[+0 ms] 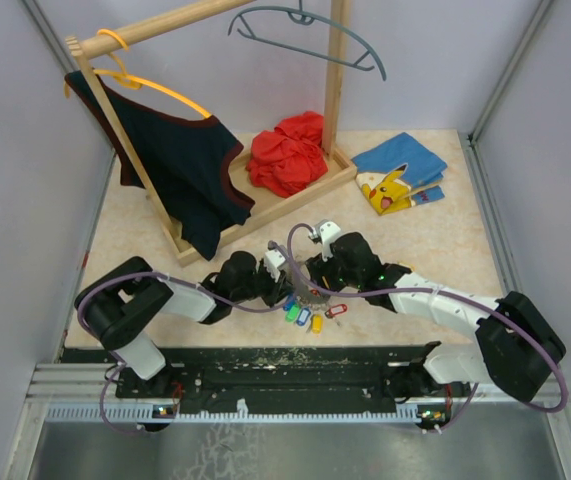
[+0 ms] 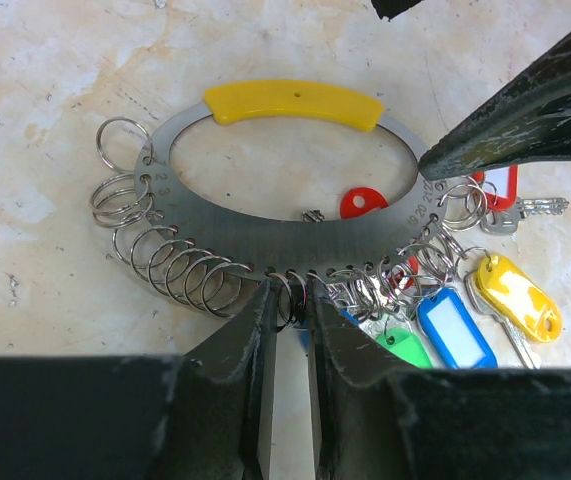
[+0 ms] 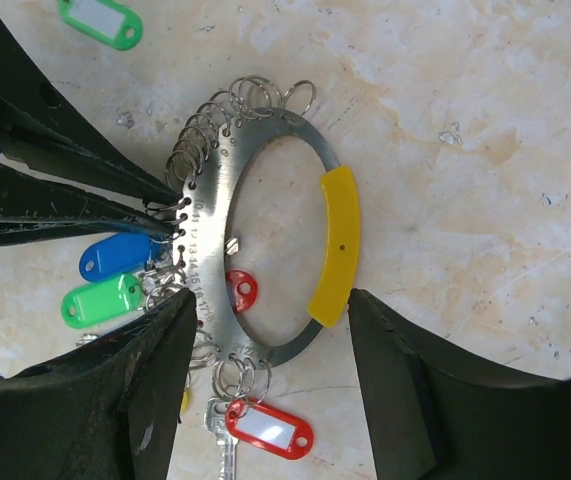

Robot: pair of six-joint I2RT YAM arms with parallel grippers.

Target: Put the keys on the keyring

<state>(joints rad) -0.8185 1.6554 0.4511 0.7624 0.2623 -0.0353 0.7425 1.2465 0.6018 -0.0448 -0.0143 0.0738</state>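
Top camera first: both arms lean into the middle of the pale, marble-look table (image 1: 445, 255). The left gripper (image 1: 285, 286) and right gripper (image 1: 323, 284) meet nose to nose over the flat, silvery oval metal keyring (image 1: 312, 297). The small silvery, colour-tagged keys (image 1: 305, 316) fan out on its near side, not far from the table's front edge. The wooden clothes rack (image 1: 265, 208) sits close behind the arms, so it's tight back there. There's more open tabletop off to the right, up to the folded blue cloth (image 1: 400, 160).

Left wrist view: the keyring lies flat, with its yellow curved piece (image 2: 290, 103) on the far rim. A row of little wire split rings (image 2: 165, 255) runs along the near rim. The left gripper's jaws are nearly shut, nipped onto that near rim with one split ring in the slit between them. The blue, green and yellow tags bunch up at the right end, and a red one lies inside the oval. One black right finger (image 2: 525, 125) hovers over the ring's right edge. The marble beyond the yellow piece is open.

Right wrist view: the right gripper's jaws are spread wide and straddle one end of the oval. One finger sits over the split-ring side, the other just beside the yellow piece's end. A red-tagged key lies between them. A loose green tag sits well apart at the top.
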